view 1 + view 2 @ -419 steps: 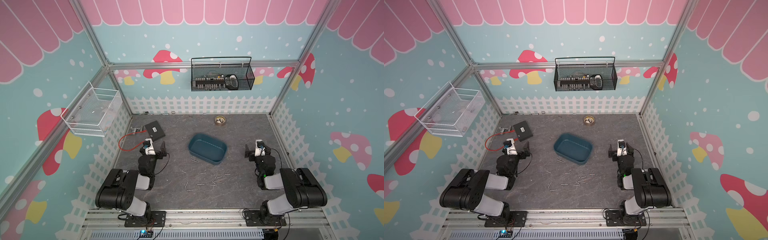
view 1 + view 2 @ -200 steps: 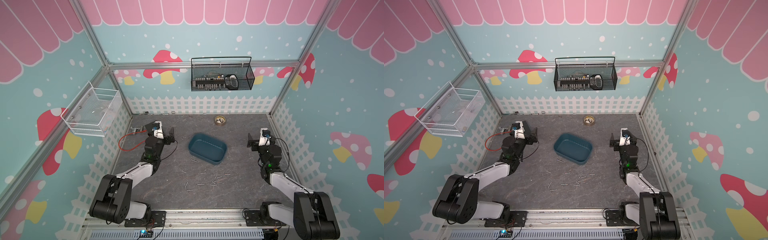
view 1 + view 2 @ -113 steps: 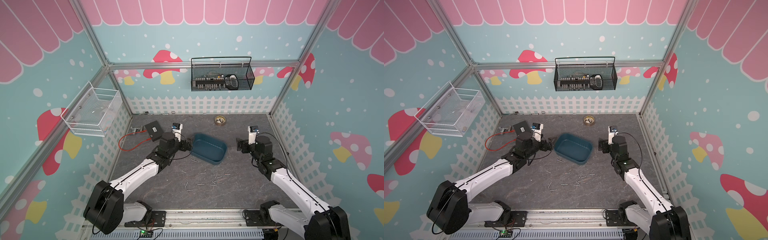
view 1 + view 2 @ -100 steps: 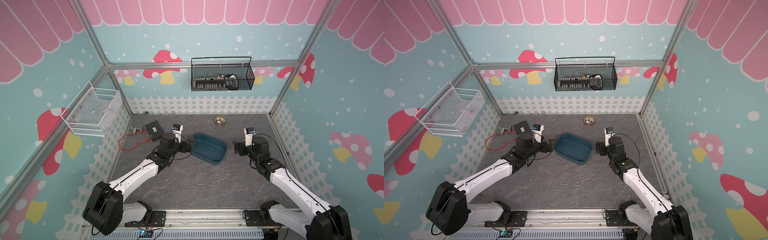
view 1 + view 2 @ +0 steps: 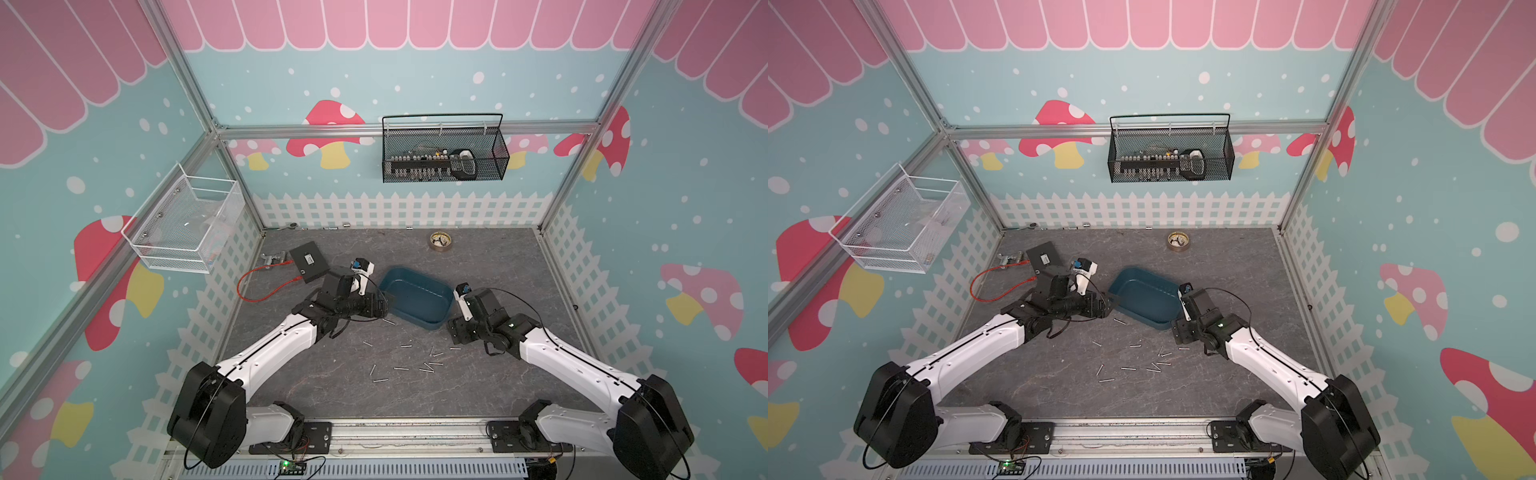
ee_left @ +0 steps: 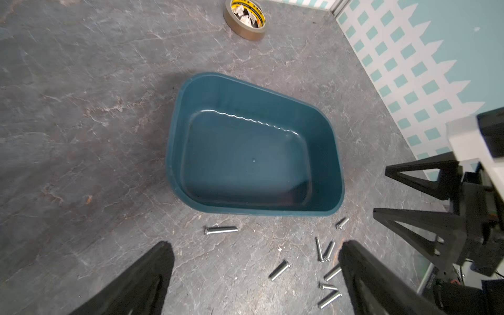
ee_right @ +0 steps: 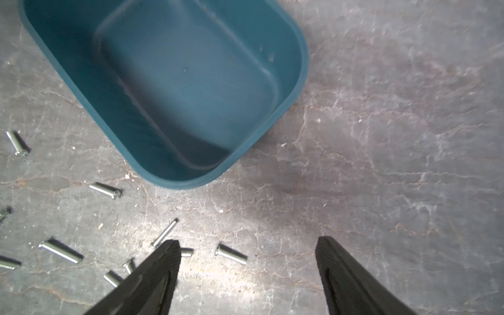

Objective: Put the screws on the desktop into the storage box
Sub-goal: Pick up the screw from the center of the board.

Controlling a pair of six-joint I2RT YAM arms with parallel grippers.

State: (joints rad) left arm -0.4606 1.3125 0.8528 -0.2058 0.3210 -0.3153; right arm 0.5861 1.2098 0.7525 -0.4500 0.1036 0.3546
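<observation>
The screws [image 5: 401,368] lie loose on the desktop [image 5: 498,266], scattered in a patch on the near side of the storage box [image 5: 417,297], between my two arms. Every one I can make out sits outside the box, on the grey surface. The box itself stands flat near the middle of the desktop, turned at a slant.

My left gripper [image 6: 255,245] hangs at the box's left end with its fingers spread wide and nothing between them. From its wrist camera I see one lone screw [image 6: 221,230] lying just beside the box's near wall, apart from the rest.

My right gripper [image 7: 248,241] is at the box's near right corner, jaws well apart and gripping nothing. One screw [image 7: 231,254] lies on the desktop in the gap between the fingers (whether the tips touch the surface, I cannot tell).

Further out, a tape roll [image 5: 440,241] rests near the back wall. A black flat box [image 5: 309,262] with a red cable [image 5: 257,286] lies at the back left. A black mesh basket [image 5: 444,160] hangs on the back wall and a white wire basket [image 5: 187,224] on the left wall.
</observation>
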